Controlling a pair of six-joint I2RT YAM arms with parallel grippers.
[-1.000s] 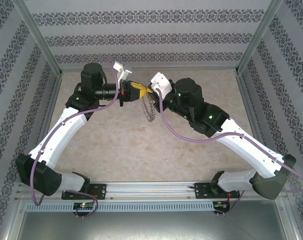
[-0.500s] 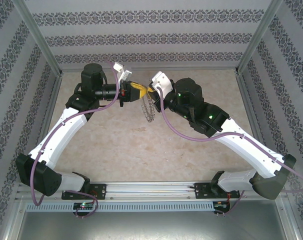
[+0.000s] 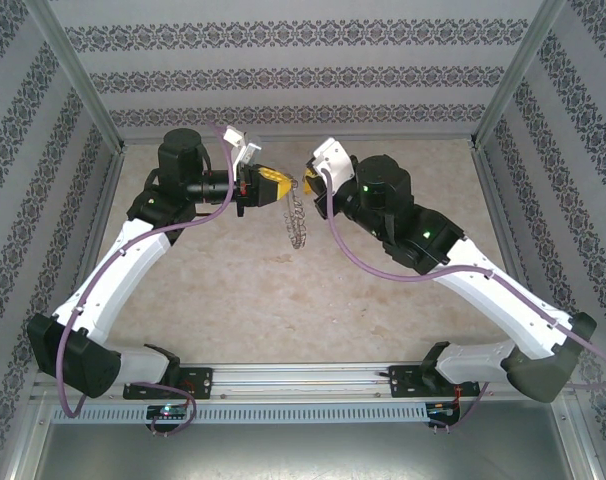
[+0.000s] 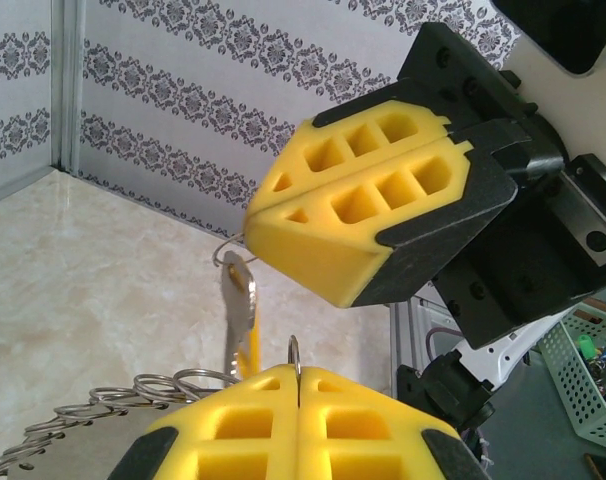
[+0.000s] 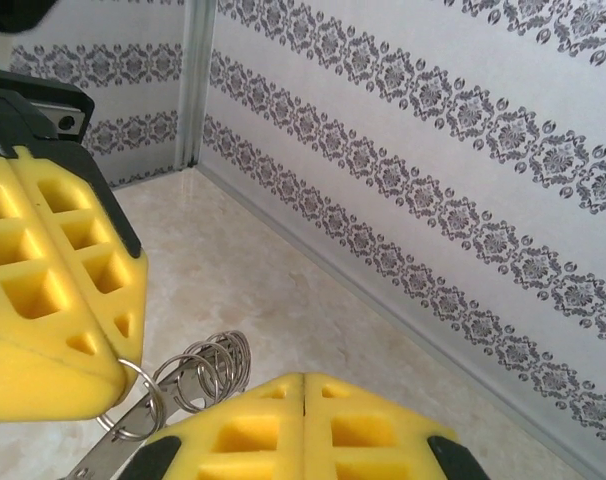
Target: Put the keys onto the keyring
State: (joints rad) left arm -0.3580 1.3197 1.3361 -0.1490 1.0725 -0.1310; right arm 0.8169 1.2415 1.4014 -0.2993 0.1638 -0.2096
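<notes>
The ring and key could slip and fall.
Top view: the left end effector (image 3: 275,186) is squeezed tight on a thin bit of the keyring (image 3: 296,222), which dangles from it above the worktop (image 3: 233,290). Left wrist view: the key (image 4: 238,300) hangs on a wire loop at the right one's tip; a tug apart could shake it off. Right wrist view: the left one pinches just a thin loop, so it may slide out.
</notes>
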